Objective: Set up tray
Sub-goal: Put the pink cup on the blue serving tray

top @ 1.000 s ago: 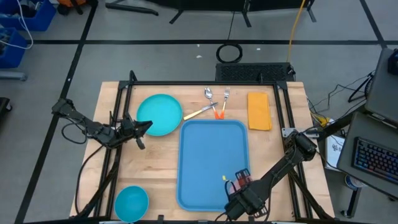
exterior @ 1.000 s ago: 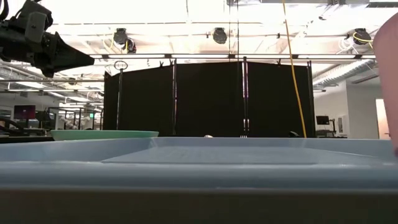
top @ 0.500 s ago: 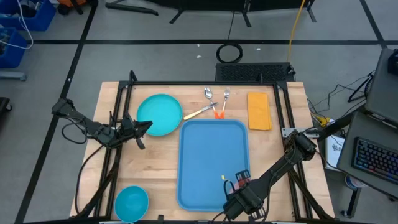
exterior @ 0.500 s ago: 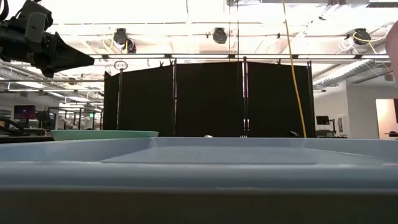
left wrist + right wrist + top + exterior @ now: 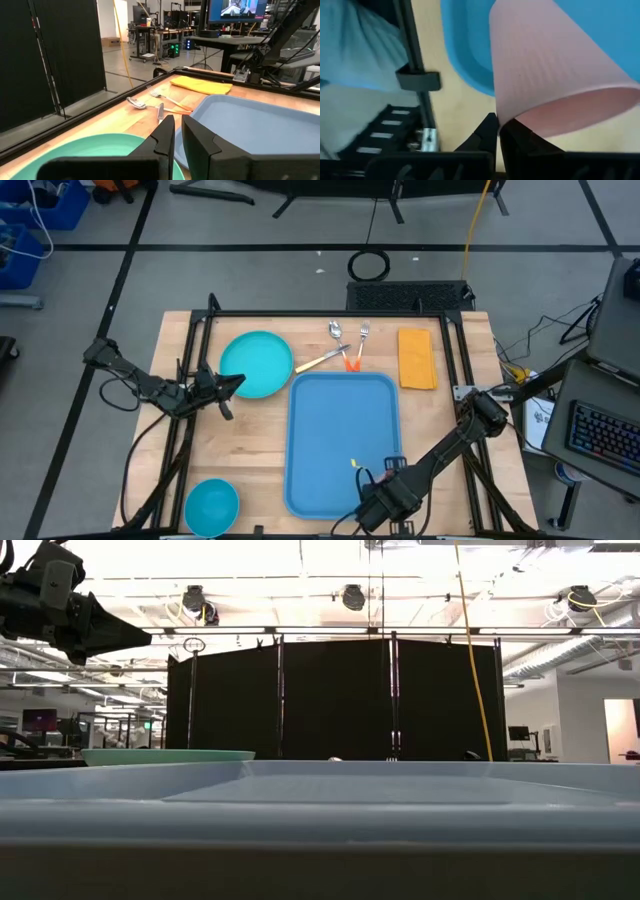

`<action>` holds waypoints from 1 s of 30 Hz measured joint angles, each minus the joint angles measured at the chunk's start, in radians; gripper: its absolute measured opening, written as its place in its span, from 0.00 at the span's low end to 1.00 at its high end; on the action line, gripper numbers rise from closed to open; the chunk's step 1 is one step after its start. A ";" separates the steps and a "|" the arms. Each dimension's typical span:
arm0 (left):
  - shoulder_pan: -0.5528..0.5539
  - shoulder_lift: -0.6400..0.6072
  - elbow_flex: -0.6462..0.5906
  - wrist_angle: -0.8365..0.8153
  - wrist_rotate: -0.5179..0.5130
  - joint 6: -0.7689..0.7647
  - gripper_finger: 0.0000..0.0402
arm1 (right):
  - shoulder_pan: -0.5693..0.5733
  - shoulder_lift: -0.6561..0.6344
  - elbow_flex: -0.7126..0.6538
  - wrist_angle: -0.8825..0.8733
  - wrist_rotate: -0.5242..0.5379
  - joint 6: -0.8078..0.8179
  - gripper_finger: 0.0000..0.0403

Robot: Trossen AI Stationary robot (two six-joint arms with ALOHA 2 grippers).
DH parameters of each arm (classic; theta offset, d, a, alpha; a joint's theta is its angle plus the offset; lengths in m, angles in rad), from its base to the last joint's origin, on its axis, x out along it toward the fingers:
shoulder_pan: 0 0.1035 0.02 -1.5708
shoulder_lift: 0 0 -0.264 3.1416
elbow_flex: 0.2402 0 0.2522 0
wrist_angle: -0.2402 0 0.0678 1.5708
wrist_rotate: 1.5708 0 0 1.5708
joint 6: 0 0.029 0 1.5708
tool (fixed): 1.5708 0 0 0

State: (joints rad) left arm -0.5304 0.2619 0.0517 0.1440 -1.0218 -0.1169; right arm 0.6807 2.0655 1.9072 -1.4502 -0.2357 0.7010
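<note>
The light-blue tray (image 5: 343, 420) lies flat in the middle of the table. My right gripper (image 5: 499, 131) points steeply down over the tray's near right corner (image 5: 465, 50), shut on a pink cup (image 5: 545, 70). In the high view my right hand (image 5: 385, 492) hides the cup. My left gripper (image 5: 236, 383) hovers level at the near left rim of the round turquoise plate (image 5: 256, 364). Its fingers (image 5: 165, 137) stand close together with nothing between them. My right gripper pinches the pink cup's wall at the rim (image 5: 506, 123) of its open mouth, one finger outside and the other on the inner side. The fingers come from above, slanting down. The cup hangs tilted below them, mouth up; its bottom end is outside the frame.
A spoon, a fork and a pale-yellow-handled knife lie beyond the tray's far edge, a yellow napkin (image 5: 417, 358) to their right. A blue bowl (image 5: 211, 506) stands at the near left corner. A black frame (image 5: 417, 80) borders the table.
My right gripper has rolled about its wrist while staying over the tray's near right corner. The pink cup has turned with it and has swung out of the low view's right edge, where it showed a second ago.
</note>
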 joint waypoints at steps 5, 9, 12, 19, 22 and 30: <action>0.000 0.000 0.000 0.000 0.000 -0.001 0.09 | -0.030 0.000 0.000 -0.017 -0.053 0.037 0.01; 0.000 0.000 0.000 -0.021 0.000 -0.018 0.09 | -0.066 0.000 0.000 -0.019 -0.165 0.080 0.01; 0.000 0.000 0.000 -0.044 0.000 -0.028 0.09 | -0.085 0.000 0.000 -0.013 -0.198 0.099 0.01; 0.000 0.000 0.000 -0.067 0.000 -0.044 0.09 | -0.106 0.000 0.000 0.010 -0.212 0.099 0.07; 0.000 0.000 0.000 -0.067 0.000 -0.044 0.09 | -0.106 0.000 0.000 0.018 -0.209 0.096 0.10; 0.000 0.000 0.000 -0.067 0.000 -0.050 0.09 | -0.103 0.000 0.000 0.062 -0.210 0.098 0.20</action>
State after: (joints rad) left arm -0.5304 0.2616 0.0517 0.0772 -1.0222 -0.1673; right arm 0.5774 2.0651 1.9072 -1.3879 -0.4456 0.7994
